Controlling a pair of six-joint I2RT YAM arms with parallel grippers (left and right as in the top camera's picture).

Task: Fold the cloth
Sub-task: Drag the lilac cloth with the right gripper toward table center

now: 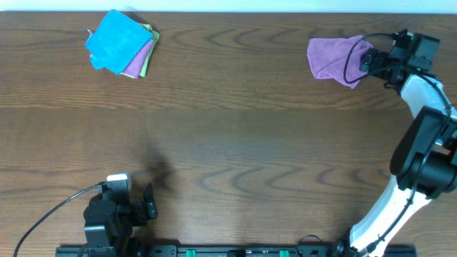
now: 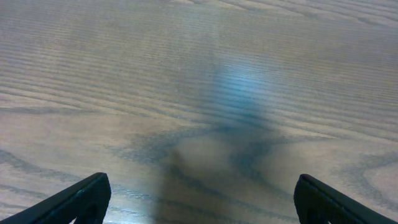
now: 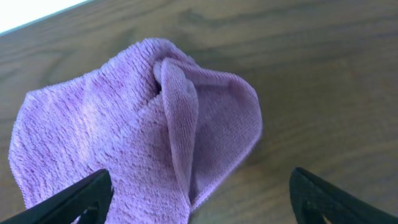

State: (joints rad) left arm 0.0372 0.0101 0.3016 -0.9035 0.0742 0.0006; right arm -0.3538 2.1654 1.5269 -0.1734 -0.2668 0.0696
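A crumpled purple cloth [image 1: 332,60] lies at the far right of the wooden table. In the right wrist view the cloth [image 3: 130,124] fills the left and middle, with a raised fold down its centre. My right gripper [image 1: 366,60] is open at the cloth's right edge, its fingers [image 3: 200,198] spread wide over the cloth's lower edge and holding nothing. My left gripper [image 1: 150,205] is open and empty at the near left of the table, far from the cloth; its view [image 2: 199,200] shows only bare wood.
A stack of folded cloths, blue on top [image 1: 114,40] over purple and green [image 1: 141,58], sits at the far left. The table's far edge runs just behind the purple cloth. The right arm [image 1: 421,143] stretches along the right side.
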